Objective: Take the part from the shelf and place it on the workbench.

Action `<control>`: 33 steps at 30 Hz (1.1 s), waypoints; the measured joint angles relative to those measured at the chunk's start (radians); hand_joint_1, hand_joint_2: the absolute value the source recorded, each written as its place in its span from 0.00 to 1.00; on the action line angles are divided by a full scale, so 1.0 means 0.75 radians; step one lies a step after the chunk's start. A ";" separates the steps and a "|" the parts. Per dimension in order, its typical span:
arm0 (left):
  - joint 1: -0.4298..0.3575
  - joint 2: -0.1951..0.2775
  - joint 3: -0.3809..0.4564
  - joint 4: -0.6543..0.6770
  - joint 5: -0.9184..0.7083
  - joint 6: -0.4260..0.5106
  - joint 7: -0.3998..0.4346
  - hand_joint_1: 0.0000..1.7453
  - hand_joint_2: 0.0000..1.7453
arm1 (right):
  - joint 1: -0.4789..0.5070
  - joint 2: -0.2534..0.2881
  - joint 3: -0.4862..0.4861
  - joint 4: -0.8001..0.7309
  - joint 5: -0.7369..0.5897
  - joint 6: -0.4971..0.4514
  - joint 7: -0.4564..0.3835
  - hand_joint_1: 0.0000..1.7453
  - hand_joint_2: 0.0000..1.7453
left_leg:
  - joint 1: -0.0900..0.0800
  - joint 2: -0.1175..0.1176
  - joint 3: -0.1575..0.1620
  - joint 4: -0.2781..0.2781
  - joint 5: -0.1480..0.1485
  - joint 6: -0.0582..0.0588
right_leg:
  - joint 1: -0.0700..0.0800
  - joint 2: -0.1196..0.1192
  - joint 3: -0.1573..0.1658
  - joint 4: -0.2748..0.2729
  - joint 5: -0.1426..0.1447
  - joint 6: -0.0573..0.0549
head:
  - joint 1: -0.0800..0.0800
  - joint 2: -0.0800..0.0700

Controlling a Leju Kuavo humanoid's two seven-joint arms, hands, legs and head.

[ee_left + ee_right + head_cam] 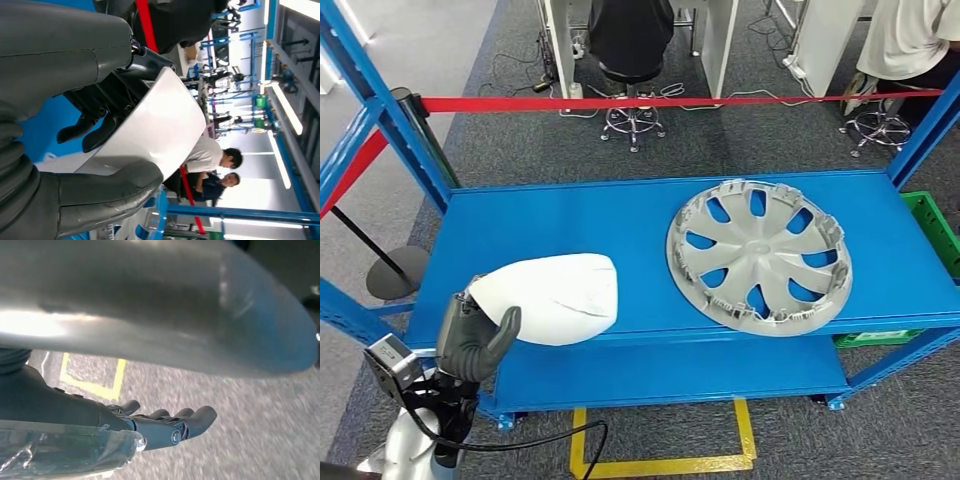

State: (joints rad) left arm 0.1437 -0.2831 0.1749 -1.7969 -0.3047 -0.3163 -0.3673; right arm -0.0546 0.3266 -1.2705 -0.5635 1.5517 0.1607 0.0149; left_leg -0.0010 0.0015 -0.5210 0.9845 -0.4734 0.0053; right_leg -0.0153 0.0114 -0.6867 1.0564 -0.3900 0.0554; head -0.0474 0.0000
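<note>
A white, smooth, rounded part (554,295) is held up above the front left of the blue shelf (546,215). My left hand (475,340) grips its left end, thumb laid over the near side. In the left wrist view the part (162,125) sits between the thick thumb (105,195) and the dark fingers (94,125). My right hand (158,427) hangs over grey carpet with its fingers stretched out and nothing in them.
A silver wheel cover (759,255) lies on the shelf's right half. Blue uprights (388,120) frame the shelf, with red barrier tape (660,102) behind. A green crate (935,225) stands at the right. Yellow floor tape (660,465) runs below; people sit beyond.
</note>
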 joint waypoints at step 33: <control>0.037 0.009 0.019 0.016 0.004 -0.016 -0.017 1.00 1.00 | -0.002 -0.012 -0.016 0.078 -0.033 0.034 0.007 0.00 0.00 | 0.005 0.002 0.017 -0.034 0.010 0.015 | -0.002 -0.007 -0.018 0.149 -0.165 0.012 | -0.009 0.000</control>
State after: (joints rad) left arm 0.1715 -0.2760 0.1888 -1.7849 -0.3019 -0.3283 -0.3800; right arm -0.0560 0.3176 -1.2824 -0.5054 1.5270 0.1859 0.0204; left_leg 0.0027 0.0029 -0.5084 0.9594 -0.4662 0.0165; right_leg -0.0165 0.0065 -0.7002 1.1678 -0.5141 0.0643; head -0.0538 0.0000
